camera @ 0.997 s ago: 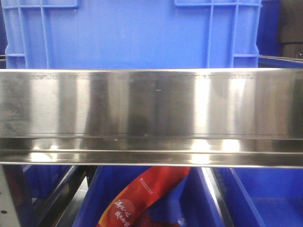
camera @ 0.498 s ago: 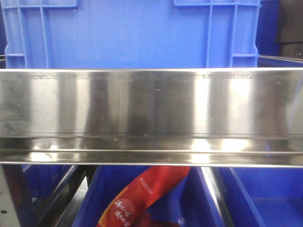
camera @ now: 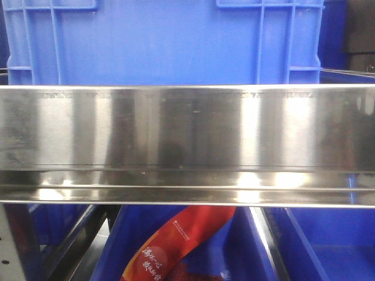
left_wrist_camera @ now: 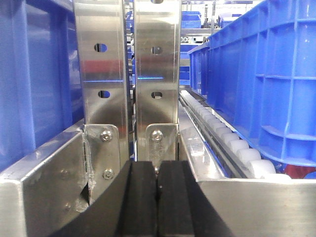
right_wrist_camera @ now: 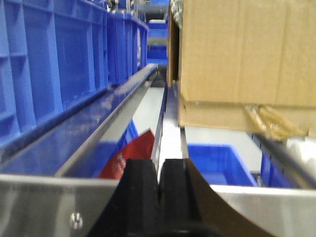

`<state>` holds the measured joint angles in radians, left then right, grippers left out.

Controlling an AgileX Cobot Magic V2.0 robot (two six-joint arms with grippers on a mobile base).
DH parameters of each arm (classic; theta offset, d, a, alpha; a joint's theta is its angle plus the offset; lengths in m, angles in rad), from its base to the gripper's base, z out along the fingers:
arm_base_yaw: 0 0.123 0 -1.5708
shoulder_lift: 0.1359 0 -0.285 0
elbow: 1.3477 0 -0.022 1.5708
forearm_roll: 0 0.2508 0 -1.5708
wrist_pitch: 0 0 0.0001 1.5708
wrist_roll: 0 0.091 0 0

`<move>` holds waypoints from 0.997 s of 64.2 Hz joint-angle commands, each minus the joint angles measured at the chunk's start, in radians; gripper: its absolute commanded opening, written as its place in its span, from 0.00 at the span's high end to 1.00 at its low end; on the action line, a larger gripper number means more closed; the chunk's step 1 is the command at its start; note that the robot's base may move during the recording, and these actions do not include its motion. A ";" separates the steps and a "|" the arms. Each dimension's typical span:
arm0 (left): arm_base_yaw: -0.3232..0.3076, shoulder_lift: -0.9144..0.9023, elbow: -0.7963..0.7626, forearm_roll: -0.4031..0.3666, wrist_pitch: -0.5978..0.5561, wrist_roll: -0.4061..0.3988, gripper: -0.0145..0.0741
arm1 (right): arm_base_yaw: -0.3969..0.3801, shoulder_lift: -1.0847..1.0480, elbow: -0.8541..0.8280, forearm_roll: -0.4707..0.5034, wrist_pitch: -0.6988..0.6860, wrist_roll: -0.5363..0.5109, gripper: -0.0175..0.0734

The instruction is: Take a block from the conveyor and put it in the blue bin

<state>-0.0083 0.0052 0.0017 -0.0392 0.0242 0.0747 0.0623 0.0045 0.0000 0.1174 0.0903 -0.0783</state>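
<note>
Brushed, glossy stainless steel on the rail [camera: 187,140], streaked with bright reflections. Above the rail, smooth moulded blue plastic on the ribbed crate [camera: 164,41], slightly shiny. Below the rail, glossy red printed wrapper [camera: 176,243]. Matt black, rubbery pads on the left gripper [left_wrist_camera: 157,197] and right gripper [right_wrist_camera: 159,195]. Satin steel uprights [left_wrist_camera: 128,64], white plastic rollers [left_wrist_camera: 232,143]. Matt brown cardboard box [right_wrist_camera: 242,54].
</note>
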 commanded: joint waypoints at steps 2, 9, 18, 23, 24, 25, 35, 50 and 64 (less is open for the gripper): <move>0.003 -0.005 -0.002 -0.005 -0.014 -0.006 0.96 | -0.005 -0.004 0.000 -0.004 -0.059 0.003 0.98; 0.003 -0.005 -0.002 -0.005 -0.014 -0.006 0.96 | -0.005 -0.004 0.000 -0.004 -0.061 0.003 0.98; 0.003 -0.005 -0.002 -0.005 -0.014 -0.006 0.96 | -0.005 -0.004 0.000 -0.004 -0.061 0.003 0.98; 0.003 -0.005 -0.002 -0.005 -0.014 -0.006 0.96 | -0.005 -0.004 0.000 -0.004 -0.061 0.003 0.98; 0.003 -0.005 -0.002 -0.005 -0.014 -0.006 0.96 | -0.005 -0.004 0.000 -0.004 -0.061 0.003 0.98; 0.003 -0.005 -0.002 -0.005 -0.014 -0.006 0.96 | -0.005 -0.004 0.000 -0.004 -0.061 0.003 0.98; 0.003 -0.005 -0.002 -0.005 -0.014 -0.006 0.96 | -0.005 -0.004 0.000 -0.004 -0.061 0.003 0.98; 0.003 -0.005 -0.002 -0.005 -0.014 -0.006 0.96 | -0.005 -0.004 0.000 -0.004 -0.061 0.003 0.98; 0.003 -0.005 -0.002 -0.005 -0.014 -0.006 0.96 | -0.005 -0.004 0.000 -0.004 -0.061 0.003 0.98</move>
<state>-0.0083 0.0052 0.0017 -0.0392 0.0242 0.0747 0.0623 0.0036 -0.0004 0.1174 0.0553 -0.0762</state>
